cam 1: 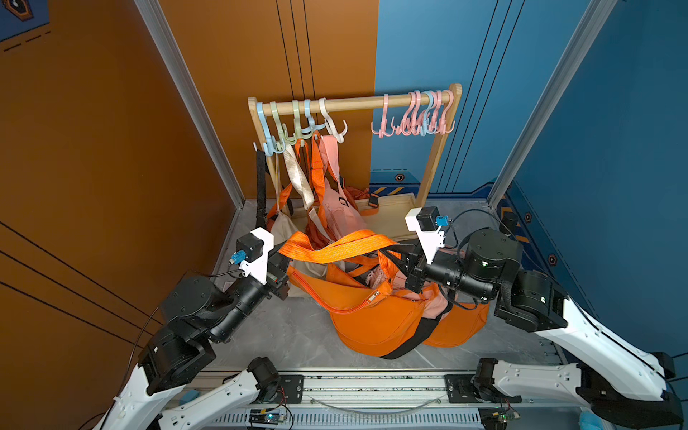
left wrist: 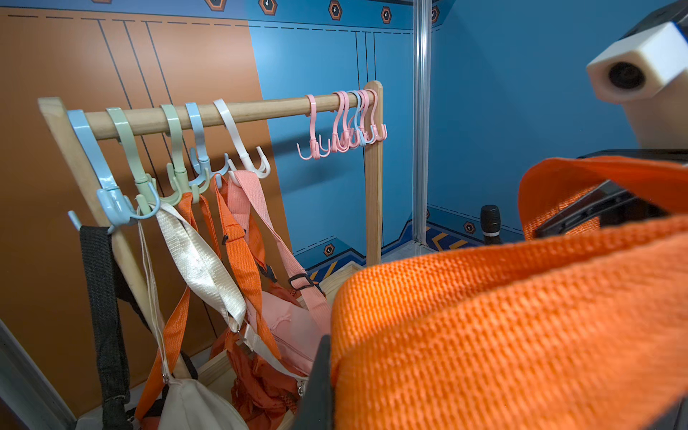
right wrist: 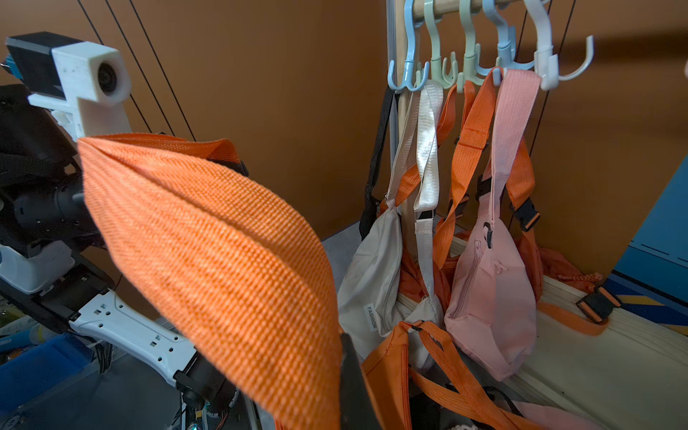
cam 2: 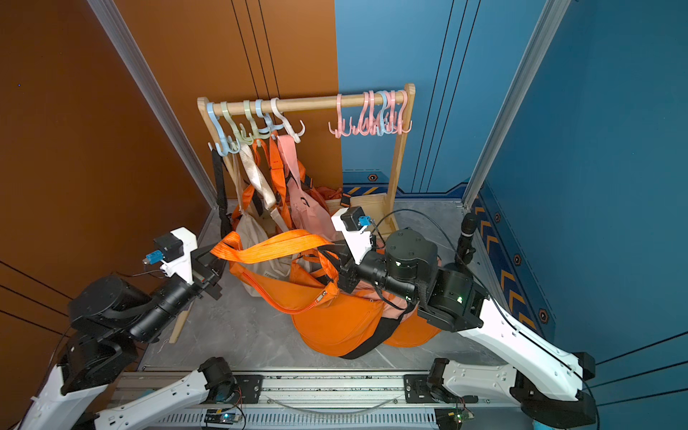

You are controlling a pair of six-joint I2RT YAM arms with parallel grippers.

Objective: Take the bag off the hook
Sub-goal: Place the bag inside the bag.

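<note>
Now: left tool [cam 1: 282, 258] and right tool [cam 1: 399, 258] both clamped shut on the orange strap [cam 1: 335, 245], which runs side to side between them. Orange bag [cam 1: 372, 324] sags below, nearer the right arm, well clear of the hooks [cam 1: 298, 124]. Grey surface [cam 1: 290, 335] beneath; orange and blue walls behind

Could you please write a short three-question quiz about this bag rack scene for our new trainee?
1. True or false: the left gripper and right gripper are both shut on the orange strap.
2. The bunched empty hooks on the wooden rail are mostly: A green, B pink, C black?
3. What colour strap hangs on the light-blue hook at the rail's other end?
Key: 1 true; 2 B; 3 the black strap.
</note>
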